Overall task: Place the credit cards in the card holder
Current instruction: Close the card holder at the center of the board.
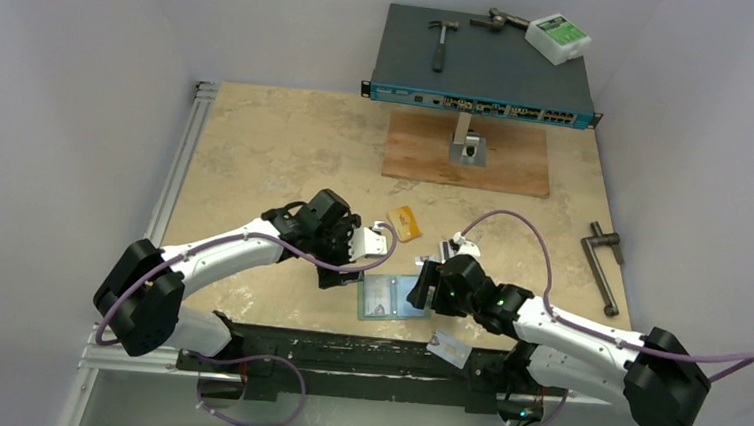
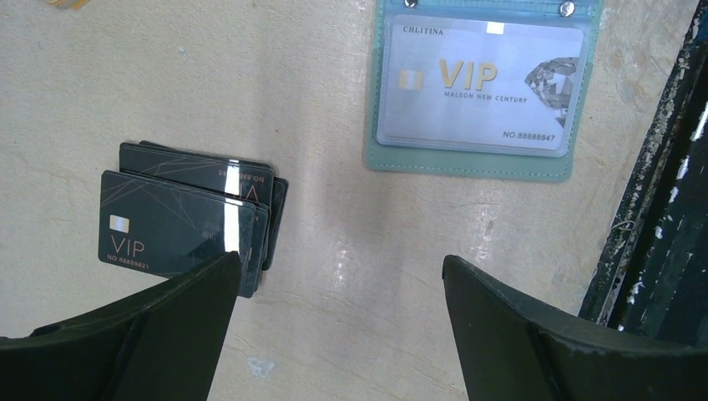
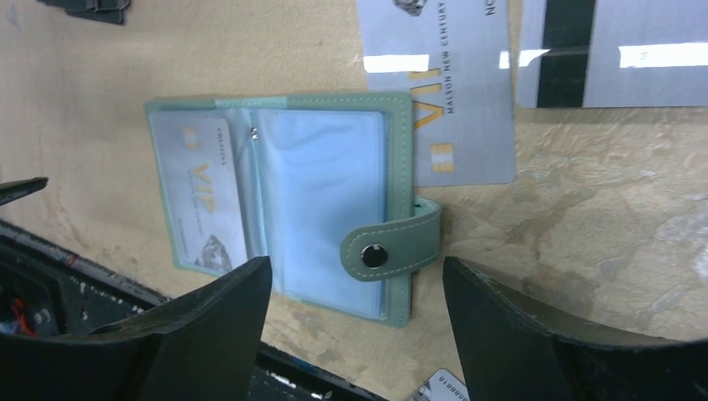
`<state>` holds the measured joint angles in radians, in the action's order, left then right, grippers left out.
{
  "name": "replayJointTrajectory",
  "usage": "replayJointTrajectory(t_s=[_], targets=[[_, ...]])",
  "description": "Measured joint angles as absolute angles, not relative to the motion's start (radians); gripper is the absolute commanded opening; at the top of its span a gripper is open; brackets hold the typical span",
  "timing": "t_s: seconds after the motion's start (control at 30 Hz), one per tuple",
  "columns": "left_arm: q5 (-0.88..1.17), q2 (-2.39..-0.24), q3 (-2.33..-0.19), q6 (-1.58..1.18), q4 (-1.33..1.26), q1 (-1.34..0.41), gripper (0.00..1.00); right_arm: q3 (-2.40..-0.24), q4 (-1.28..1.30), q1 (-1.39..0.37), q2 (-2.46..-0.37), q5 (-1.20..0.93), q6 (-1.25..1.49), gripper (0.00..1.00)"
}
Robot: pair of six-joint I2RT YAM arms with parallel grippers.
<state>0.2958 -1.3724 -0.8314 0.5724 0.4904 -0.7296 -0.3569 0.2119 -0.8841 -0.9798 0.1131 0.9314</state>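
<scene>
Stitching runs round the rim of the card holder [image 3: 401,167], a teal, leather-like fold-over wallet. It lies open and flat on the counter [image 1: 256,164] at the lower centre of the top view, just above the black metal rail [image 1: 343,351]. Its glossy, clear, pale blue sleeves [image 3: 321,192] face up. One holds a silver card [image 3: 200,200] printed VIP in gold beside a diamond picture. A round-ended strap [image 3: 392,246] with a metal snap button is folded over onto one sleeve from one short side.

At the top centre of the right wrist view a second silver card [image 3: 455,92] has one edge tucked under the wallet's rim. A card with a black stripe [image 3: 618,50] lies beside it, upper right.

A slightly fanned stack of shiny black cards [image 2: 188,217] sits at the left of the left wrist view, apart from the wallet at upper right. In the top view an orange card [image 1: 407,223] lies just above the wallet, and a pale card [image 1: 449,350] rests on the rail.

The left fingers [image 1: 379,239] are spread wide and hold nothing. They hang over bare counter between the black stack and the wallet. The right fingers [image 1: 417,294] are likewise spread and empty, above the wallet's strap side.

The counter is beige and mottled like stone, with a faint sheen.
</scene>
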Motion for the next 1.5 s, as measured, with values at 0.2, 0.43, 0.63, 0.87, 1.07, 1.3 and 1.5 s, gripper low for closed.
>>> replayJointTrajectory(t_s=[0.2, 0.43, 0.63, 0.87, 1.07, 1.3, 1.5], targets=[[0.296, -1.372, -0.832, 0.573, 0.498, -0.73, 0.9, -0.384, 0.271, -0.895, -1.006, 0.225, 0.95, 0.62], [0.296, -1.372, -0.832, 0.588, 0.505, -0.73, 0.88, -0.386, 0.266, -0.909, -1.015, 0.3, 0.964, 0.48], [0.295, -1.372, -0.832, 0.594, 0.511, -0.73, 0.87, -0.371, 0.212, -0.925, -1.036, 0.324, 0.973, 0.27], [0.296, -1.372, -0.832, 0.596, 0.527, -0.73, 0.86, -0.351, 0.192, -0.933, -1.031, 0.352, 0.99, 0.06], [0.295, -1.372, -0.832, 0.606, 0.541, -0.73, 0.86, -0.351, 0.193, -0.937, -0.95, 0.354, 0.995, 0.0], [0.283, -1.393, -0.832, 0.642, 0.546, -0.73, 0.85, -0.352, 0.223, -0.937, -0.881, 0.355, 0.996, 0.0], [0.24, -1.383, -0.799, 0.723, 0.498, -0.785, 0.84, -0.363, 0.229, -0.937, -0.856, 0.344, 0.994, 0.0]])
